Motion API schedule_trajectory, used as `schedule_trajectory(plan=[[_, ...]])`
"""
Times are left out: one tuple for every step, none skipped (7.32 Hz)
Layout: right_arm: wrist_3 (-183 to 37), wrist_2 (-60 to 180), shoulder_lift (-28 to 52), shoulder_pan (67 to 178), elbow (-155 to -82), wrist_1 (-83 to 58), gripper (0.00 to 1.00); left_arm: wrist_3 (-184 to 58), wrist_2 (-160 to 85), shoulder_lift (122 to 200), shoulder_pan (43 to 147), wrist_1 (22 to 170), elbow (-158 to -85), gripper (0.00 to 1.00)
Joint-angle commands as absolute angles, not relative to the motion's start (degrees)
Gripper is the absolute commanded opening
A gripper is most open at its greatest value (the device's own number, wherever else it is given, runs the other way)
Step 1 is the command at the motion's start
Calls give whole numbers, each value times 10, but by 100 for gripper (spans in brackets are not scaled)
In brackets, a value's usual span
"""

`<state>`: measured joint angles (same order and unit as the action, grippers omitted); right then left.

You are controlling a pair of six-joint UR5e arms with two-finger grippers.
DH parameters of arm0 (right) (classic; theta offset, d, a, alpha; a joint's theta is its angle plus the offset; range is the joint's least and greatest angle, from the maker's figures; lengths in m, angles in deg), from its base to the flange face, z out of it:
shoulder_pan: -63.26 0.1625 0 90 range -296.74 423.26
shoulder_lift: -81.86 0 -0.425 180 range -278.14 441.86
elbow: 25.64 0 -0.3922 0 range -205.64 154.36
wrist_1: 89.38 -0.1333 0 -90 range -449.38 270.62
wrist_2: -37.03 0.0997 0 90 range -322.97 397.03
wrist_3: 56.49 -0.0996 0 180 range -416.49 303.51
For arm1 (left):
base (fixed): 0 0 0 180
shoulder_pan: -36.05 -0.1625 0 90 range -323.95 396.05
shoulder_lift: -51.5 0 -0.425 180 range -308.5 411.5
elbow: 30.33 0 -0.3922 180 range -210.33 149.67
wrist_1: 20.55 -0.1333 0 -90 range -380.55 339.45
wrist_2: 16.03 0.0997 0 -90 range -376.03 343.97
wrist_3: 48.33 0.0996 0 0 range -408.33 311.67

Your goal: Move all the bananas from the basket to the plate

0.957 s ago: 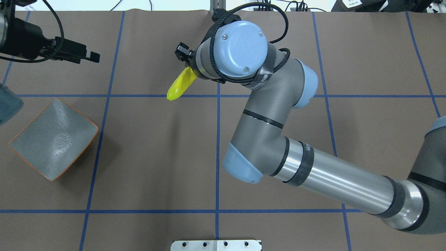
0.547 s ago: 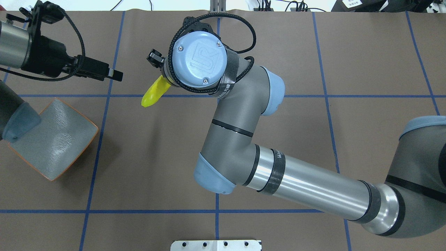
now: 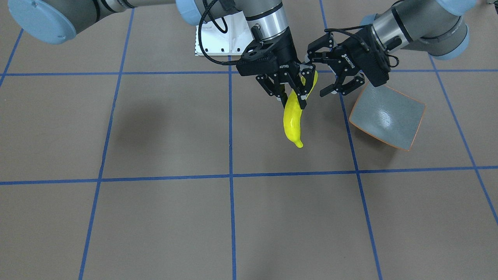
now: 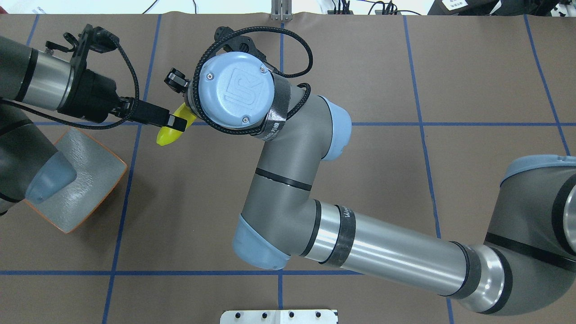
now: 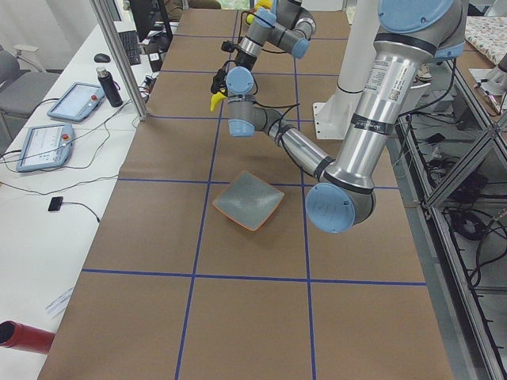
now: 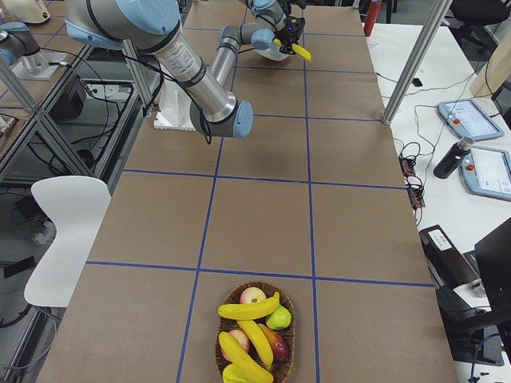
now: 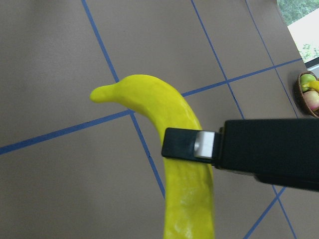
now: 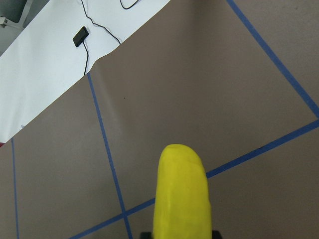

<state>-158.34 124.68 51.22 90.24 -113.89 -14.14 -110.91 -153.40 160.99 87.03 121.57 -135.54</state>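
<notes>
1. The tabletop (image 3: 155,225) is covered in brown paper marked with a grid of blue tape lines.

2. The right arm (image 4: 396,252) reaches across the tabletop into the robot's left half. The left arm (image 4: 40,81) comes in beside it, and the two wrists are close together.

3. A wicker basket (image 6: 239,287) sits at the robot's right end of the tabletop, well apart from both arms. It holds four bananas (image 6: 255,339) together with apples and a green fruit.

4. The plate (image 3: 389,116), square and grey-blue with an orange-brown rim, lies on the tabletop at the robot's left end, just beside the left claw.

5. The fifth banana (image 3: 292,120) hangs in the air above the tabletop, near the plate but not over it. Its free tip points down and away from the robot.

6. The right claw (image 3: 290,95) points downward and is closed on the upper half of this banana.

7. The left claw (image 3: 316,77) is spread wide. The banana's upper end lies between its fingers. In the left wrist view one finger (image 7: 192,145) crosses in front of the banana. Whether it touches the fruit cannot be determined.
</notes>
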Motion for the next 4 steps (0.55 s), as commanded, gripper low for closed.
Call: schedule_trajectory(plan=[[-1585, 1244, 513, 897, -1142, -151, 0, -1107, -1534, 1611, 868, 1216, -1359, 45], [-1585, 1245, 508, 895, -1153, -151, 0, -1107, -1534, 1613, 868, 1223, -1358, 0], [-1584, 1245, 505, 895, -1161, -151, 0, -1106, -1534, 1612, 868, 1234, -1355, 0], [-1577, 1246, 502, 895, -1163, -151, 12, -1107, -1534, 1611, 868, 1234, -1355, 0]])
